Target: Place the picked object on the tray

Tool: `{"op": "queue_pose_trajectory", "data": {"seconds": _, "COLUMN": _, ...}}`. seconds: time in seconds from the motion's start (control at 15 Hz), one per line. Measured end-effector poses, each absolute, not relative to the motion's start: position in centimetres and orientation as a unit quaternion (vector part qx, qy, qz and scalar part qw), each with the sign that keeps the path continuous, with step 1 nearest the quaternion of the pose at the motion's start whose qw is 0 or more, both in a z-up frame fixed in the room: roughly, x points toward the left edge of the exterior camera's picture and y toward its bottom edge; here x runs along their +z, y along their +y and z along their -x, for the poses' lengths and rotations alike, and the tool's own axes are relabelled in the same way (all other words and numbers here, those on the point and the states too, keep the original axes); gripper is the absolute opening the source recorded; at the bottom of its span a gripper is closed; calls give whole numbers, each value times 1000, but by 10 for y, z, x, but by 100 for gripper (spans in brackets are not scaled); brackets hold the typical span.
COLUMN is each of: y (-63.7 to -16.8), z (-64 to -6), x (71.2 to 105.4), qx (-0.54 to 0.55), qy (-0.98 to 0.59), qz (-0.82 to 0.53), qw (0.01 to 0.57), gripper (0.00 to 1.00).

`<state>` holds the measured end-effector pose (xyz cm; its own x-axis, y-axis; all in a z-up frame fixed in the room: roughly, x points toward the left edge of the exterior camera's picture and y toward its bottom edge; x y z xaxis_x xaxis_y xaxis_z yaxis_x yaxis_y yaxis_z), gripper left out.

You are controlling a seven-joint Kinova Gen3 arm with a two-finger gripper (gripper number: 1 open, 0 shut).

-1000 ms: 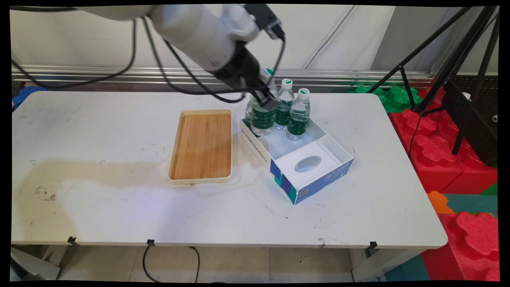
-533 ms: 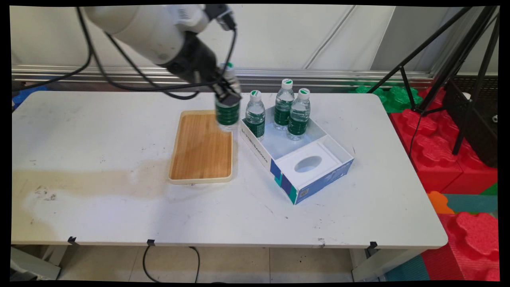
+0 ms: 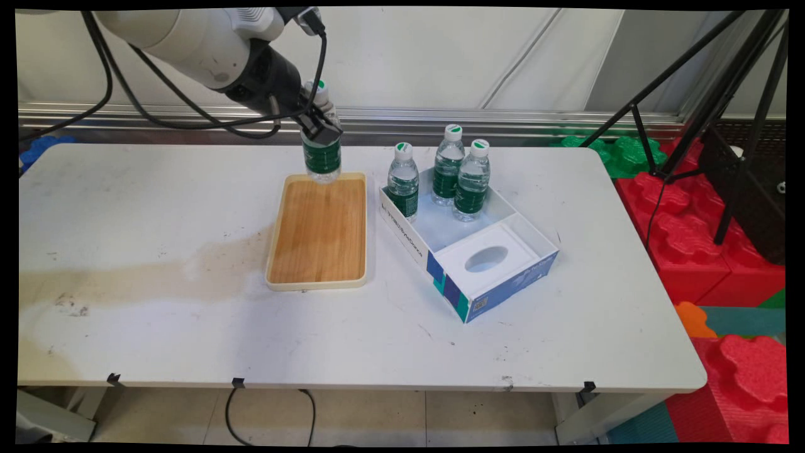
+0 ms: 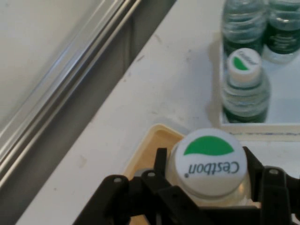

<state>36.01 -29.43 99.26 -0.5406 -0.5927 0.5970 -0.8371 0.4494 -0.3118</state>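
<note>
One water bottle (image 3: pixel 322 157) — clamped in the gripper (image 3: pixel 321 129) — hangs over the wooden tray (image 3: pixel 319 233).

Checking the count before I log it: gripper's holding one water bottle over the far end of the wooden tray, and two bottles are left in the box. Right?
Not quite: three bottles are left in the box, as the main view shows. The rest holds: the gripper is shut on one water bottle over the far end of the wooden tray.
</note>
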Motion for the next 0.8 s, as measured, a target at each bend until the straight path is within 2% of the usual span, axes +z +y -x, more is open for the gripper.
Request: {"op": "queue_pose_trajectory", "data": {"seconds": 0.8, "y": -387, "z": -384, "x": 927, "qx": 288, "qy": -838, "qz": -424, "qw": 187, "gripper": 0}}
